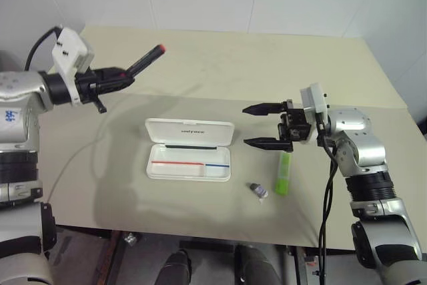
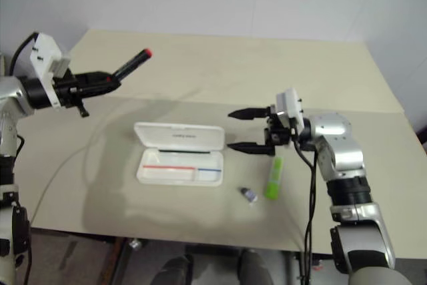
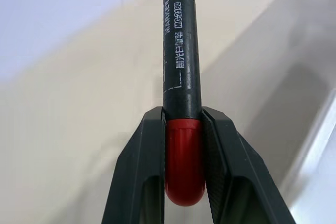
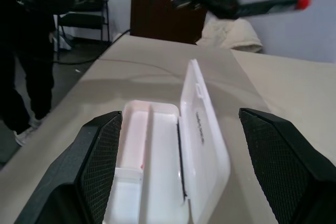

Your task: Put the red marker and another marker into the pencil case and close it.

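- Left hand is clamped on the red marker, gripping its rounded red end, with the black barrel sticking out past the fingertips, raised well above the surface.
- Right hand hangs released, jaws spread wide, just beside the open pencil case and over the upper end of the green marker.
- I judge I am on the first step: carrying the red marker to the case; nothing lies in the tray yet.
- Next I need to bring the left hand down and across over the tray, lay the marker along its long side, then let go.
- Green marker lies on the surface, right of the case, beside a small grey lump; it waits for my right hand.
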`<state>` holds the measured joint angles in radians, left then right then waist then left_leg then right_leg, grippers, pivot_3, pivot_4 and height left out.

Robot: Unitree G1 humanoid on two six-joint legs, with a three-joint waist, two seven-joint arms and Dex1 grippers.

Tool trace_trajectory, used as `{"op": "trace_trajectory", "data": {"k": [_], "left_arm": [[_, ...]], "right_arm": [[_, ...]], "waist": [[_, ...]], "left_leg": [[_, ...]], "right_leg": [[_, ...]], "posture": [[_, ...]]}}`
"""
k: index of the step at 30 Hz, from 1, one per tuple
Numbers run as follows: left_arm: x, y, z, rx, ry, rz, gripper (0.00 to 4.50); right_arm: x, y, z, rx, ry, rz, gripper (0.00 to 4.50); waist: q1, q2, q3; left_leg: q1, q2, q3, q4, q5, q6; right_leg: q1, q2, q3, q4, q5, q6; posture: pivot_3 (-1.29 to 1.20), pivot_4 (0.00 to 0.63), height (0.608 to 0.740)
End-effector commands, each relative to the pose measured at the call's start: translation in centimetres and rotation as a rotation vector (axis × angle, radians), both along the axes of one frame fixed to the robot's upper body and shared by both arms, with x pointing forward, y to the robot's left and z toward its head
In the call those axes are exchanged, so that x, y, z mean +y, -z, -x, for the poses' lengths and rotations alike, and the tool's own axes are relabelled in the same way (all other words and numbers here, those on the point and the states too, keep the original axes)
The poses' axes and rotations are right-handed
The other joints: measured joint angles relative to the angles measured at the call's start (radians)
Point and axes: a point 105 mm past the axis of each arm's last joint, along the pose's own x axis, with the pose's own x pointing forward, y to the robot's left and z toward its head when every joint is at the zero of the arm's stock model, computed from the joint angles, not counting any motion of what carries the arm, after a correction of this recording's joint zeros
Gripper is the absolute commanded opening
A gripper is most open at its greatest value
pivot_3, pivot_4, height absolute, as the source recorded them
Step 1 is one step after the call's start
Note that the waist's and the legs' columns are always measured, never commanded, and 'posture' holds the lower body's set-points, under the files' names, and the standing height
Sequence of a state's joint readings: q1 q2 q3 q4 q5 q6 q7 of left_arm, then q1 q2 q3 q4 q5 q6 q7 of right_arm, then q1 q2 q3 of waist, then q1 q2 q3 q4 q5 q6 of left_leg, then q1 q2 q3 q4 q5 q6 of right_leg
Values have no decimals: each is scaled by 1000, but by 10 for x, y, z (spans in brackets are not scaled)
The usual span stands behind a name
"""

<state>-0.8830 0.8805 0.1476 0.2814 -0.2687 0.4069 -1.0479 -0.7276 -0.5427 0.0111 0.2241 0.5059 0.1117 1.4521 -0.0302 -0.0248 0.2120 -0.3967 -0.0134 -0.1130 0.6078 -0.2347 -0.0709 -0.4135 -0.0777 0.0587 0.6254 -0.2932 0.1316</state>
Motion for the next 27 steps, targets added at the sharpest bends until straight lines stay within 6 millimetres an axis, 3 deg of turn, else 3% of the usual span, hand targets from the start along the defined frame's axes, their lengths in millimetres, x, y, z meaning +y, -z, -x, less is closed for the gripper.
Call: {"op": "trace_trajectory", "data": {"k": [1, 4, 9, 12, 17, 20, 25, 27], "left_arm": [[-35, -26, 11, -74, 128, -73, 580], [-67, -31, 18, -79, 239, -113, 580], [-113, -25, 38, -35, 425, -97, 580], [-133, 1, 51, 73, 521, -87, 580], [-144, 54, 56, 251, 518, -166, 580], [-139, 85, 53, 329, 454, -245, 580], [-120, 120, 49, 414, 347, -346, 580], [-117, 125, 51, 415, 344, -358, 580]], "right_arm": [[-20, 1, 6, 9, -17, 9, 4500], [-37, 15, 1, 33, 29, 71, 4500], [-44, 19, -8, 39, 94, 82, 4500], [-42, 20, -7, 34, 100, 59, 4500], [-48, 23, -7, 35, 129, 72, 4500], [-54, 24, -8, 35, 156, 84, 4500], [-58, 26, -8, 36, 189, 85, 4500], [-58, 28, -7, 43, 192, 82, 4500]], "waist": [[1, 0, 0], [3, -1, 1], [-8, -1, 1], [-17, -1, 1], [-23, -1, 1], [-21, -1, 1], [-22, -1, 1], [-21, -1, 1]], "left_leg": [[0, 0, 0, 1, 0, 0], [-1, 0, 0, 2, 0, 0], [-1, 0, 1, 4, 0, 1], [-1, 1, 1, 4, 0, 0], [-1, 0, 1, 4, 0, 0], [-1, 0, 0, 5, 0, 0], [-1, 0, 0, 6, 0, 1], [0, 0, 1, 5, 0, 1]], "right_leg": [[0, 0, 0, 0, 0, 0], [1, 0, 0, 0, 0, 1], [1, 0, 1, 0, 1, 2], [0, 1, 1, 1, 1, 2], [0, 1, 2, 1, 1, 2], [1, 1, 2, 1, 1, 2], [1, 1, 2, 1, 1, 2], [1, 1, 2, 1, 1, 2]], "posture": [[0, 150, 740], [0, 150, 740], [0, 150, 740], [0, 150, 740], [0, 150, 740], [0, 150, 740], [0, 150, 740], [0, 150, 740]]}}
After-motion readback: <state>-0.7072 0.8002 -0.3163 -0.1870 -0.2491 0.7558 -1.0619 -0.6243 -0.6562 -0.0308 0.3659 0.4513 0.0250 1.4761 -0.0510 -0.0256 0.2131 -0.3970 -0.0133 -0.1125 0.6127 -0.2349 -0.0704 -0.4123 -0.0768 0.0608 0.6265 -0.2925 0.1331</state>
